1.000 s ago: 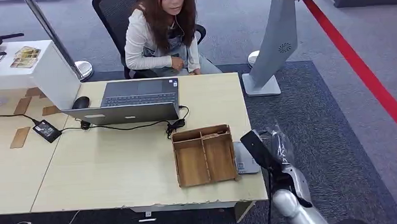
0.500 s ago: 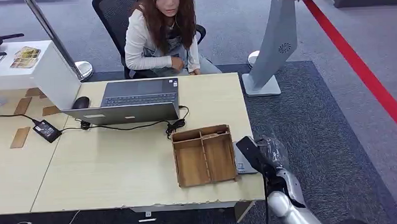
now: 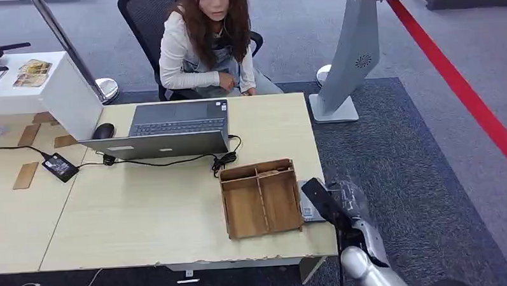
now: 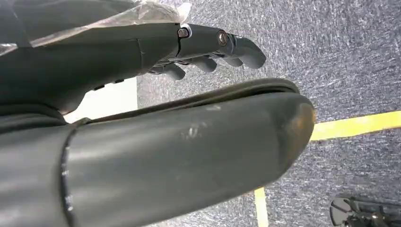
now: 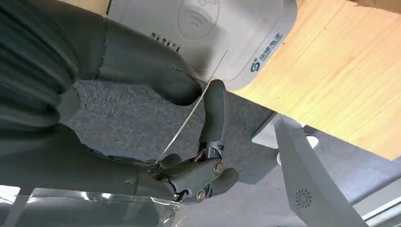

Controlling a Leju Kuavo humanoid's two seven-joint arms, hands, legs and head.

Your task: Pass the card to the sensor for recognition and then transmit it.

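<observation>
Dark right robot hand pinches card beside sensor.

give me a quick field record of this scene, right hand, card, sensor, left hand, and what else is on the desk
right hand: right hand pinches the thin white card between thumb and finger
card: edge-on, just off the desk edge by the reader
sensor: flat grey card reader on the light wooden desk, beside the wooden divided tray
left hand: left hand over carpet, holds nothing
other: grey laptop, seated person
</observation>
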